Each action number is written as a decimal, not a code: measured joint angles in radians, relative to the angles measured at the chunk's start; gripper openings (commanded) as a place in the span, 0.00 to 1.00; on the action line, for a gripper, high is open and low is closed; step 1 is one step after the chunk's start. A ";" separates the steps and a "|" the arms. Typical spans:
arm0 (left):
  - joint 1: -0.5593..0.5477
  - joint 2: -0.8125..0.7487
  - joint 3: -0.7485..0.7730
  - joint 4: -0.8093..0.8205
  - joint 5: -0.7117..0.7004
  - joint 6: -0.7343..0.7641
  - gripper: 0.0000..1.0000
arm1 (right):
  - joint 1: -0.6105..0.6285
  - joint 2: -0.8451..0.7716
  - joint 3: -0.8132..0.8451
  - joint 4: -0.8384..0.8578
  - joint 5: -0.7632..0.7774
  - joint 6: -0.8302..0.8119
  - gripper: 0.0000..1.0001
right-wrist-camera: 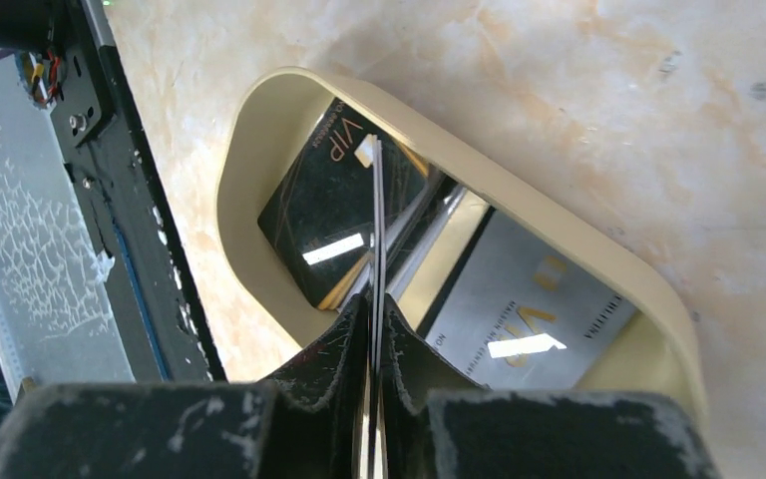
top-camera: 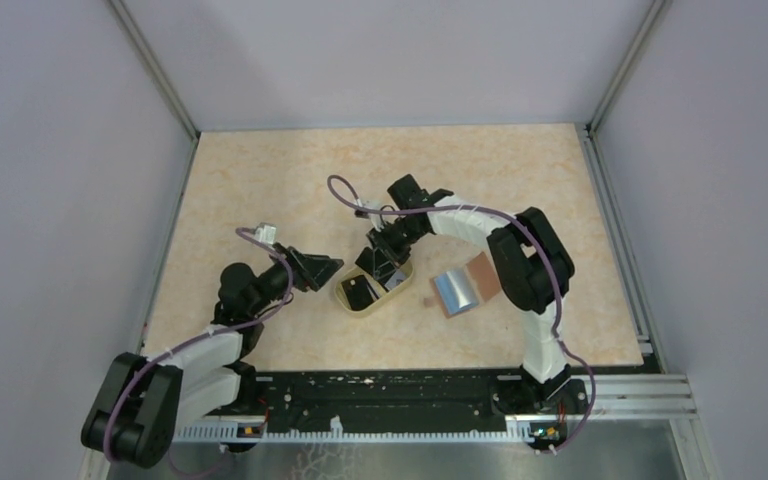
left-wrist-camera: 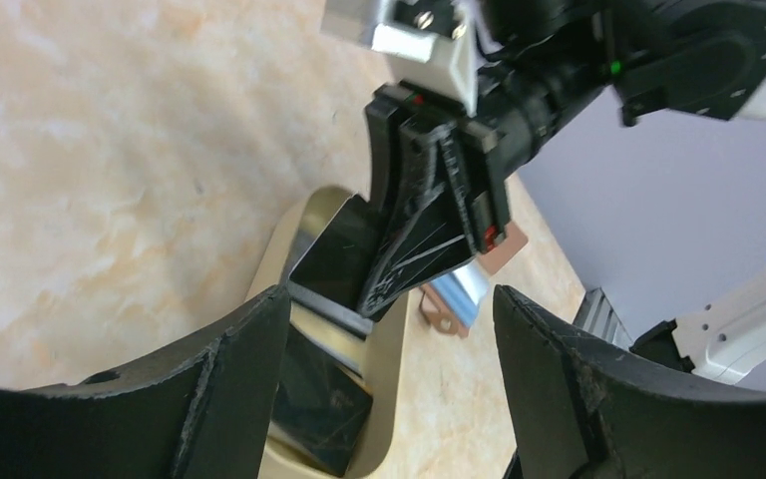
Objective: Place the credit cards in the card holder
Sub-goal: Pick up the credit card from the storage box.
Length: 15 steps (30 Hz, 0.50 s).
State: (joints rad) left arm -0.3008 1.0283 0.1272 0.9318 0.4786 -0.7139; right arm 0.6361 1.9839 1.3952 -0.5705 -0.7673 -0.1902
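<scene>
My right gripper (right-wrist-camera: 374, 309) is shut on a thin credit card (right-wrist-camera: 377, 220), held edge-on above the oval tan-rimmed dish (right-wrist-camera: 249, 130). A black card (right-wrist-camera: 314, 225) and a grey card (right-wrist-camera: 529, 309) with gold VIP lettering lie in the dish. In the top view the right gripper (top-camera: 385, 262) hangs over the dish (top-camera: 360, 309). The card holder (top-camera: 465, 285) lies open to the right of the dish, reddish-brown with a light blue inside. It also shows in the left wrist view (left-wrist-camera: 459, 294). My left gripper (top-camera: 332, 268) is open and empty just left of the dish.
A black rail (top-camera: 390, 395) runs along the table's near edge. Grey walls enclose the table on three sides. The right arm's forearm (top-camera: 520, 255) arches over the card holder's right side.
</scene>
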 measured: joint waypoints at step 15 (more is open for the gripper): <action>0.000 0.083 -0.067 0.029 0.008 -0.052 0.78 | 0.029 0.040 0.014 -0.045 0.008 -0.016 0.11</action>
State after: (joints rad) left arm -0.3008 1.1110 0.0605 0.9607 0.4870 -0.7662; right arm 0.6647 2.0239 1.4094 -0.6155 -0.7597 -0.2058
